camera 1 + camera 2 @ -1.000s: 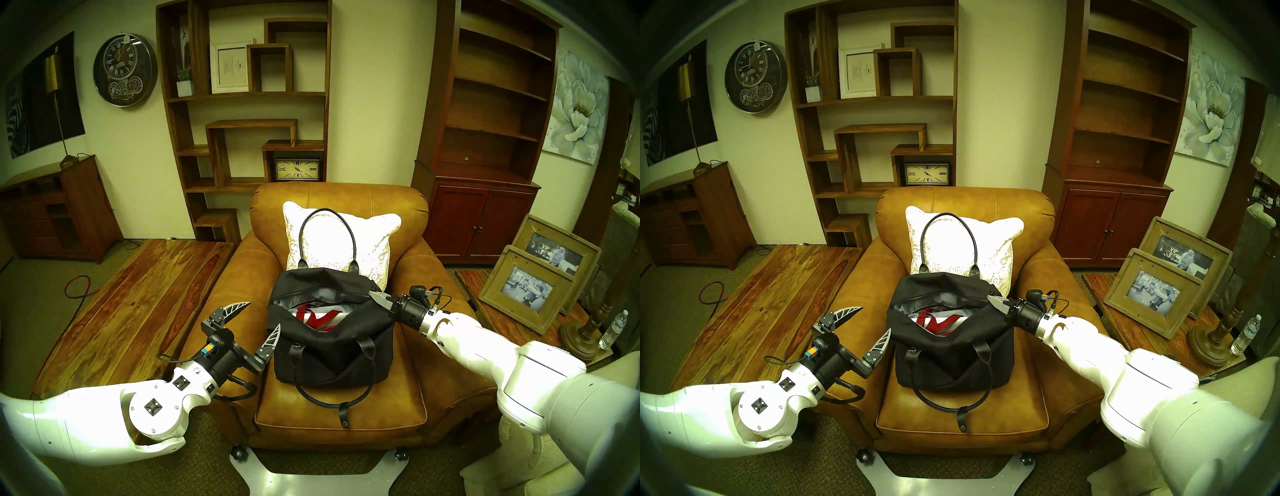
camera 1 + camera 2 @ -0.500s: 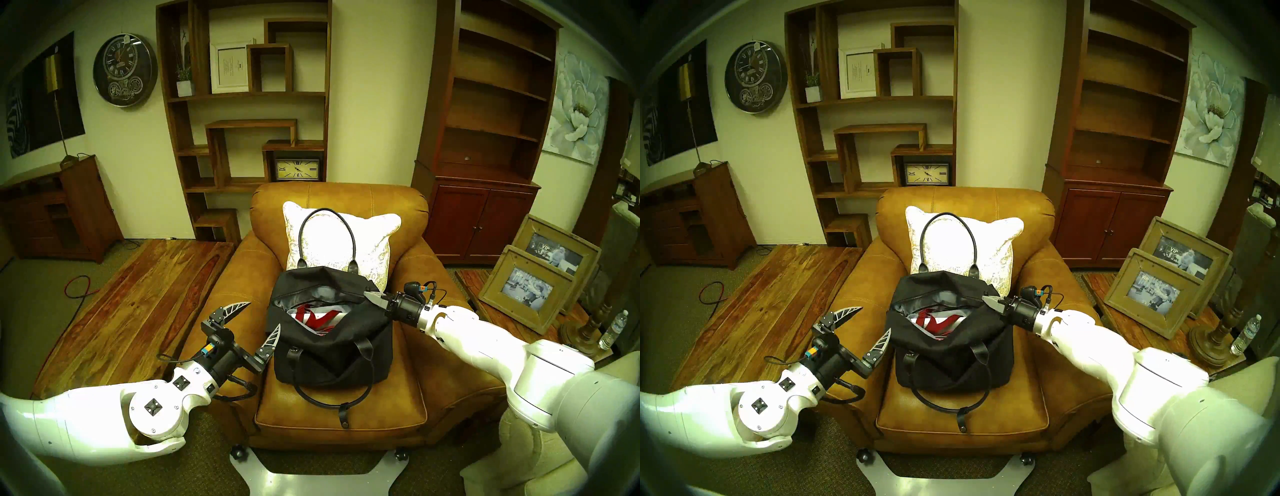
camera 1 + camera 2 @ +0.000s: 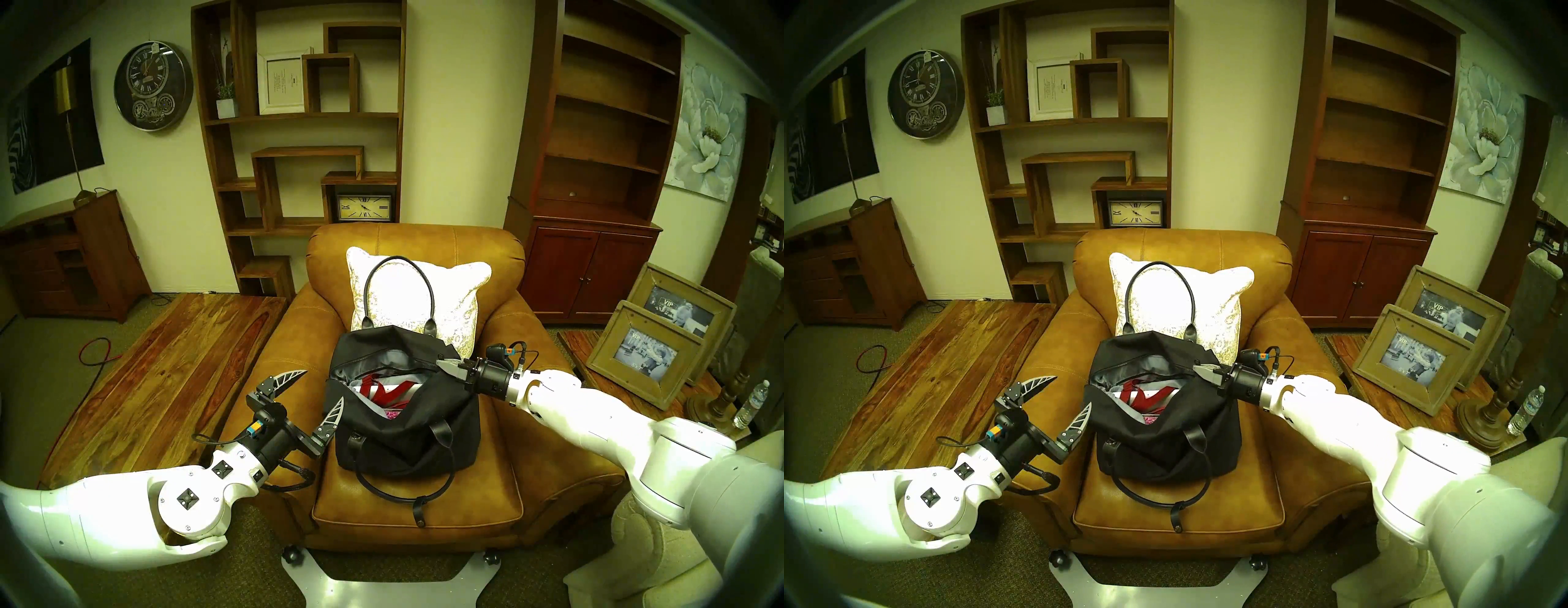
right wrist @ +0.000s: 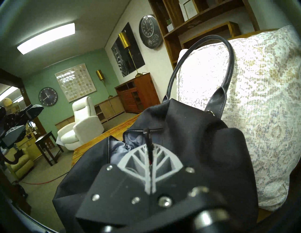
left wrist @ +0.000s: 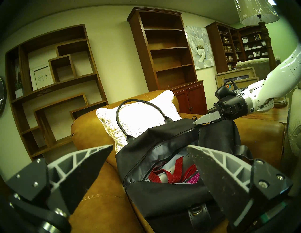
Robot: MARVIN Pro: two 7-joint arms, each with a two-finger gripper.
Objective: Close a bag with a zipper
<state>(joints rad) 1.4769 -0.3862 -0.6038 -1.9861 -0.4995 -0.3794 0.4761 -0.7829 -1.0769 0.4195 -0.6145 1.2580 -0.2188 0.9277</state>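
Head left view: the bag (image 3: 403, 424) sits on the seat of a tan armchair (image 3: 424, 501), its back against a white pillow (image 3: 418, 293). Its top gapes open, showing grey lining and red straps (image 3: 382, 388) inside. One handle (image 3: 401, 293) stands up against the pillow; the other lies forward over the seat. The left hand (image 3: 318, 392) hovers just left of the bag, its fingers wide apart, holding nothing. The right hand (image 3: 443, 365) has its fingers pressed together at the right end of the zipper (image 3: 339, 378).

Head right view: much the same. The left hand (image 3: 1067, 395) is spread open beside the bag (image 3: 1166, 437); the right hand (image 3: 1199, 369) is pinched together at the bag's right top edge.

Left wrist view: both fingers (image 5: 88, 167) stand far apart, framing the open bag (image 5: 162, 195). The zipper (image 5: 164, 141) runs open from the near end up to the right hand (image 5: 195, 122), whose tip meets it at the far end. Red straps (image 5: 171, 172) and something pink lie inside.

Right wrist view: the right hand (image 4: 150, 161) is clamped on a thin dark pull tab (image 4: 149, 143) that rises from between its fingers to the zipper (image 4: 140, 130). The bag (image 4: 187, 146) fills the middle, with the pillow (image 4: 260, 105) at the right.
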